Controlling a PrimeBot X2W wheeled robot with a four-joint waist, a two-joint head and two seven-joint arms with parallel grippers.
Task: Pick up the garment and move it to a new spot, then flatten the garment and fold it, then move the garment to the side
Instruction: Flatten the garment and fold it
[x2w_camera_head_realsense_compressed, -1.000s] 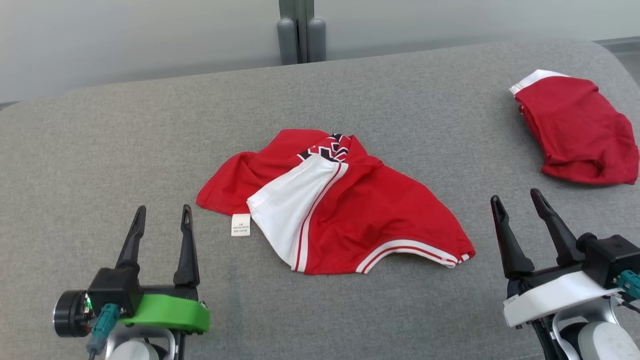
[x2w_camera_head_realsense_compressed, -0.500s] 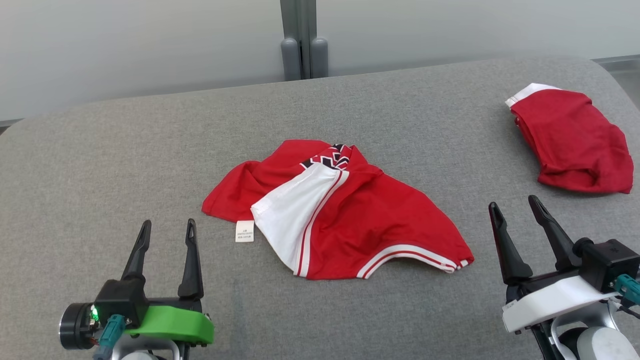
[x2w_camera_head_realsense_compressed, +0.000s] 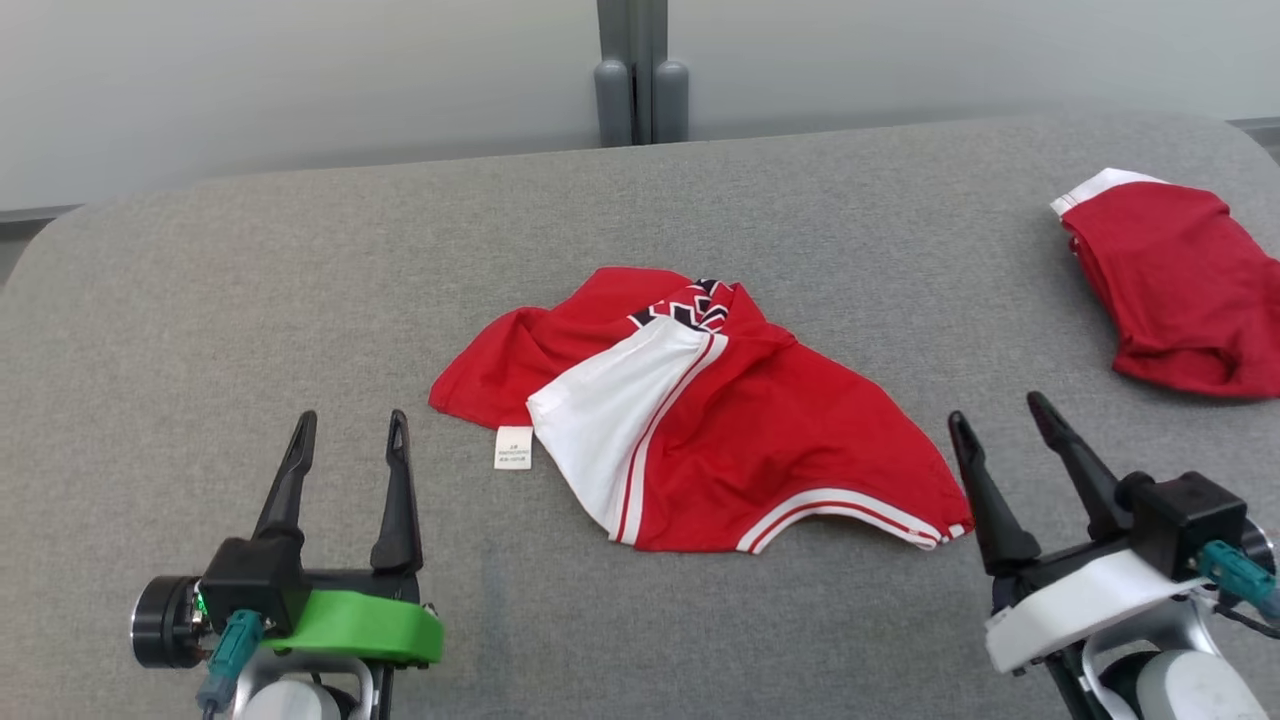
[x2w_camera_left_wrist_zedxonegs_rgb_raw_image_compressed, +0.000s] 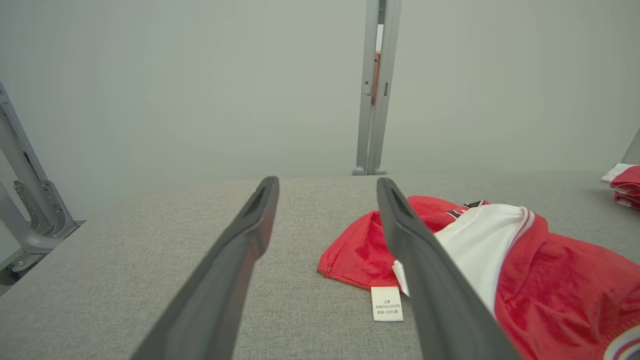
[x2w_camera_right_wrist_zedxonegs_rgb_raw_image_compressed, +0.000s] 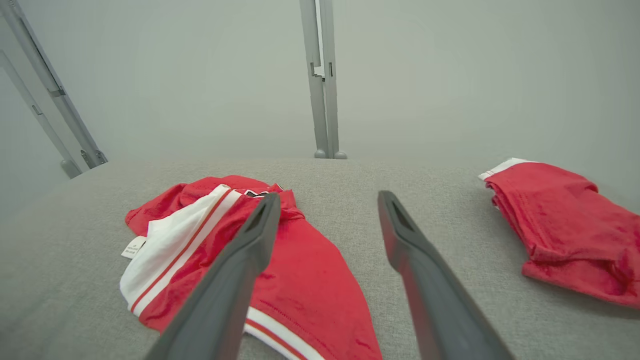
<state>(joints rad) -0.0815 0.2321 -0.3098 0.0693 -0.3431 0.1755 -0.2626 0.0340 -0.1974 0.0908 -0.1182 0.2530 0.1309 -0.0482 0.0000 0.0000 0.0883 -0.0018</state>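
Most of the shift you see in the head view is the camera swinging, not the cloth. The garment (x2w_camera_head_realsense_compressed: 760, 440) lies where it did, crumpled at the middle of the grey table (x2w_camera_head_realsense_compressed: 300, 250), and neither arm touches it. What has really moved is your right gripper (x2w_camera_head_realsense_compressed: 995, 408), which has edged in toward the striped hem corner (x2w_camera_head_realsense_compressed: 950, 530) and now hangs just beside it, fingers spread and empty. The left gripper (x2w_camera_head_realsense_compressed: 351, 416) is likewise spread wide with nothing in it, near the white label (x2w_camera_head_realsense_compressed: 513, 447) (it has barely moved against the cloth). So I judge the pick-up not yet begun; you are lining up. The garment's long axis runs from far left to near right, with the black-patterned band (x2w_camera_head_realsense_compressed: 690, 305) pointing away from you. Whether that band is a collar or a waistband I cannot tell. The other red piece (x2w_camera_head_realsense_compressed: 1180, 290) sits well apart at the far right.
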